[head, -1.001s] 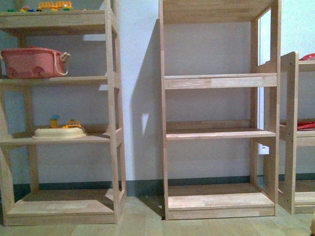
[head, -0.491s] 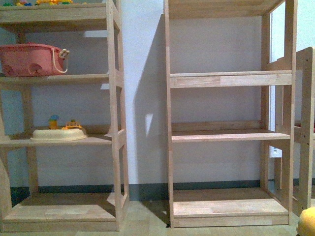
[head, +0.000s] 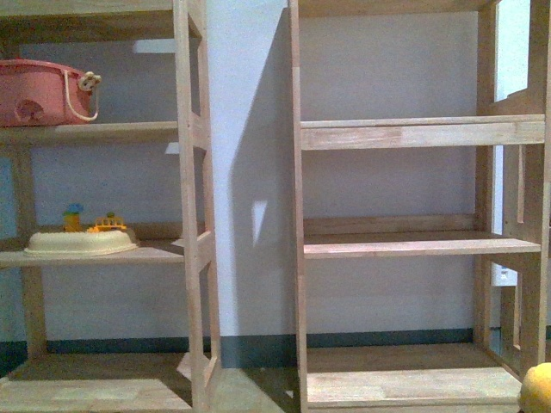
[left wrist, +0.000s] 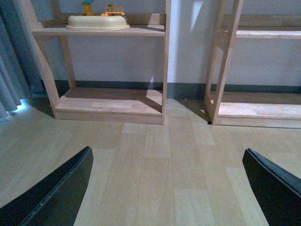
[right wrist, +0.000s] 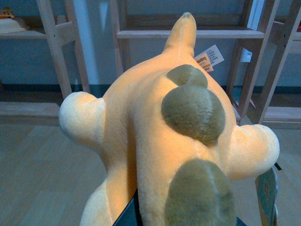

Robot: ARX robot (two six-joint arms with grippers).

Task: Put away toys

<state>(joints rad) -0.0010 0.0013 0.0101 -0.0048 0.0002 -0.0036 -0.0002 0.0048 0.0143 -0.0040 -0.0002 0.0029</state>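
Observation:
An orange-yellow plush toy (right wrist: 155,127) with olive-green spots, stubby limbs and a paper tag fills the right wrist view. My right gripper (right wrist: 188,216) is shut on its lower body, and the fingers are mostly hidden under the plush. In the front view only a yellow edge of the plush toy (head: 538,389) shows, at the bottom right corner. My left gripper (left wrist: 167,188) hangs open over bare wood floor, its two dark fingers (left wrist: 56,193) spread wide with nothing between them.
Two wooden shelf units stand against the wall, the left unit (head: 191,215) and the right unit (head: 413,245), whose boards are bare. On the left unit sit a pink basket (head: 39,90) and a cream tray (head: 77,241) with small colourful toys. A grey curtain (left wrist: 11,70) hangs beside it.
The shelves have grown larger and spread outward in the front view, as the view moved closer. The plush toy's yellow edge has risen into the bottom right corner.

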